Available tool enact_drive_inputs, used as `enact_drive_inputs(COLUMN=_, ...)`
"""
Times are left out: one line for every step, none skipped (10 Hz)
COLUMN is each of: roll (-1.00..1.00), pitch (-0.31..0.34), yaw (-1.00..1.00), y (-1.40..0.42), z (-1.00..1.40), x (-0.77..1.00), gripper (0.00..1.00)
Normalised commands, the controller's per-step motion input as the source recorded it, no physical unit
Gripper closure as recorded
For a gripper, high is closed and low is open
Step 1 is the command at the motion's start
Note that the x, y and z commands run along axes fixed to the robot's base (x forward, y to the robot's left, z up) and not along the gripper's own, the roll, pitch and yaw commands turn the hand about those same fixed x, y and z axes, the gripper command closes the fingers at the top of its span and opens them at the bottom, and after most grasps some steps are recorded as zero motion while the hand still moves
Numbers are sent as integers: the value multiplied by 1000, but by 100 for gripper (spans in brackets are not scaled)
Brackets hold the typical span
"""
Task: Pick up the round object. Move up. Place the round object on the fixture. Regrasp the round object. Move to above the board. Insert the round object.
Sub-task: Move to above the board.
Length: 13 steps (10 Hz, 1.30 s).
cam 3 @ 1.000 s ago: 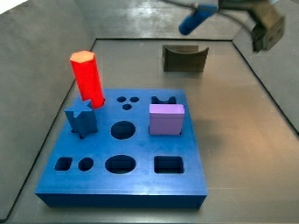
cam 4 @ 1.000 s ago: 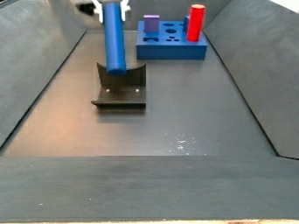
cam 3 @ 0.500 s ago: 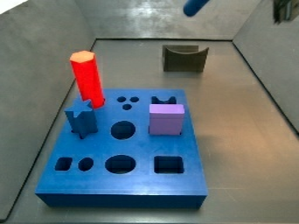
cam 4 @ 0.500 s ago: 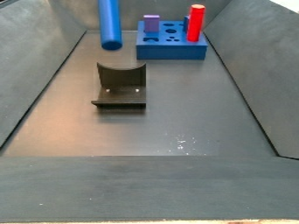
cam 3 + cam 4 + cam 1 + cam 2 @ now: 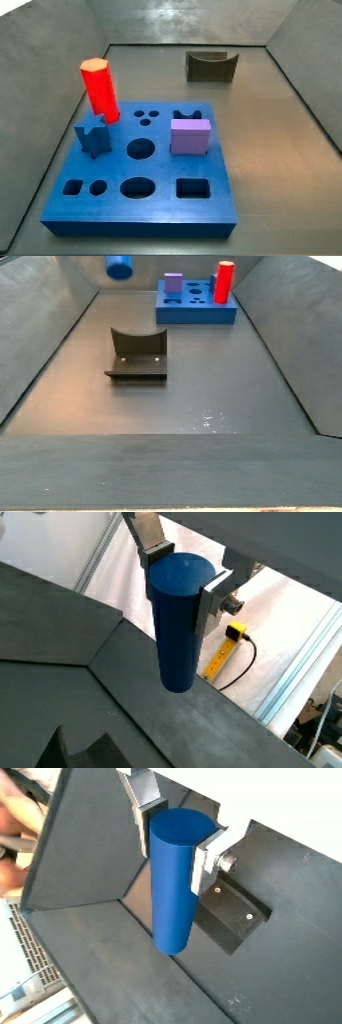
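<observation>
On the board (image 5: 140, 205), from left to right, stand a short blue star-shaped peg (image 5: 92, 137), a red hexagonal peg (image 5: 99, 88) upright just behind it, and a purple square block (image 5: 190, 136) seated near the right edge; round, square and small dot holes lie open around them. Behind the board, well apart, the fixture (image 5: 210, 66) sits on the grey floor (image 5: 267, 110) with its curved notch bare.

In a side view only the lower end of the round object (image 5: 120, 267) shows at the upper edge, high above the floor and to the left of the fixture (image 5: 138, 355); the rest of it is cut off, and the hand is out of both side views.

In both wrist views the hand (image 5: 185, 574) is closed on the round object (image 5: 178, 622), its silver fingers (image 5: 209, 856) pressed against the cylinder's upper part, the free end hanging clear of the floor. In one wrist view the fixture (image 5: 238, 913) lies partly hidden behind the peg.
</observation>
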Motion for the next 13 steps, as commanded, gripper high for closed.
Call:
enact_drive_inputs(roll=-34, pitch=74, yaw=57, y=-63, z=1000, x=74, gripper=100)
enact_drive_inputs(roll=-30, pitch=84, yaw=53, y=-60, z=1000, x=72, gripper=100)
enact_drive_inputs(roll=-25, pitch=95, yaw=52, y=-56, z=1000, x=72, gripper=100)
enact_drive_inputs(roll=-20, pitch=103, yaw=52, y=-56, z=1000, x=70, gripper=100)
enact_drive_inputs(roll=-14, pitch=112, yaw=55, y=-54, z=1000, x=72, gripper=100)
enact_drive_inputs(roll=-11, pitch=124, yaw=60, y=-55, z=1000, x=77, gripper=100)
enact_drive_inputs(roll=-1, pitch=134, yaw=67, y=-53, z=990, x=84, gripper=100)
enact_drive_inputs(roll=9, pitch=134, yaw=73, y=-47, z=850, x=76, gripper=100)
enact_drive_inputs(roll=22, pitch=137, yaw=82, y=-41, z=667, x=67, gripper=100)
enact_drive_inputs(roll=28, pitch=141, yaw=87, y=-38, z=531, x=69, gripper=100)
enact_drive_inputs(roll=31, pitch=144, yaw=90, y=-38, z=443, x=70, gripper=100)
enact_drive_inputs(roll=40, pitch=149, yaw=97, y=-38, z=274, x=73, gripper=100)
enact_drive_inputs(roll=48, pitch=151, yaw=100, y=-38, z=171, x=76, gripper=100)
